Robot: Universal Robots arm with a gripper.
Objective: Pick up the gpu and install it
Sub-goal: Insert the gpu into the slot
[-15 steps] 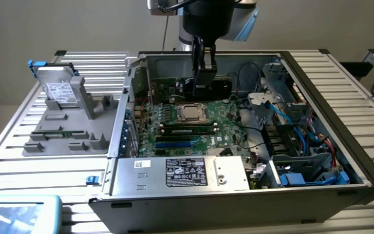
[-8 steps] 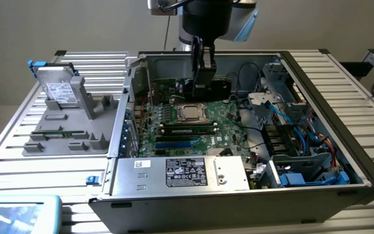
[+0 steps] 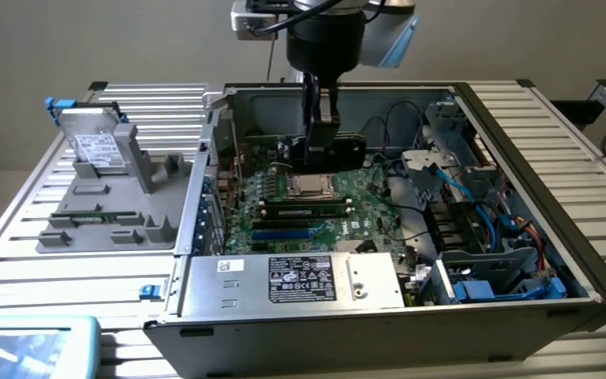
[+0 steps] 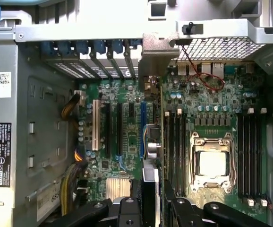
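Note:
My gripper (image 3: 322,151) hangs over the open computer case (image 3: 514,126), well above the motherboard (image 3: 282,229). It is shut on the gpu (image 3: 337,150), a thin dark card held on edge. In the wrist view the gpu (image 4: 151,146) runs edge-on away from my gripper (image 4: 153,205), and its silvery end bracket (image 4: 157,59) points toward the case's rear slot openings. The card hovers over the blue and black expansion slots (image 4: 120,132), beside the memory slots; its edge touches no slot yet.
The CPU socket (image 4: 211,163) lies close beside the card, with a memory stick (image 3: 303,211) seated nearby. A power supply (image 3: 282,280) fills the case front; blue cables and a drive cage (image 3: 492,260) sit at the exterior view's right. A grey fixture (image 3: 103,221) holding a hard drive (image 3: 98,146) stands left.

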